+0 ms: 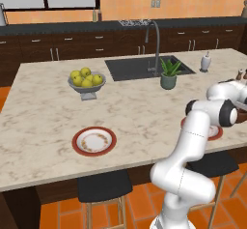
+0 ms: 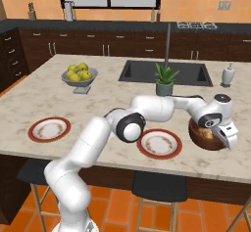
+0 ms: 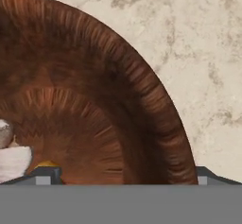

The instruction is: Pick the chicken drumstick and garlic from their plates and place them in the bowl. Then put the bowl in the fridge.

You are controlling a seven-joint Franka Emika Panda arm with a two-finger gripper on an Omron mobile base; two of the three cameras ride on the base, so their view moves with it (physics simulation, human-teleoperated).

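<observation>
The dark reddish-brown bowl [image 2: 203, 135] stands on the island's right front, right of a plate [image 2: 159, 143]. My gripper [image 2: 226, 140] hangs over the bowl's right side, open. In the hand view the bowl's ribbed inside [image 3: 94, 100] is close below my gripper [image 3: 124, 176]. One fingertip [image 3: 45, 175] is inside the rim and the other [image 3: 204, 175] is outside it. The pale garlic [image 3: 13, 161] lies in the bowl at the left edge. An orange sliver [image 3: 47, 163] beside it, likely the chicken drumstick, is mostly hidden. Both plates [image 1: 94, 141] are bare. The fridge is out of view.
A grey footed bowl of yellow-green fruit [image 1: 87, 82] stands at the island's left. A potted plant [image 2: 165, 81] sits by the sink [image 2: 164, 72], with the tall faucet [image 1: 155, 44] and a soap dispenser [image 2: 227, 74]. Black stools [image 1: 103, 184] stand under the front edge.
</observation>
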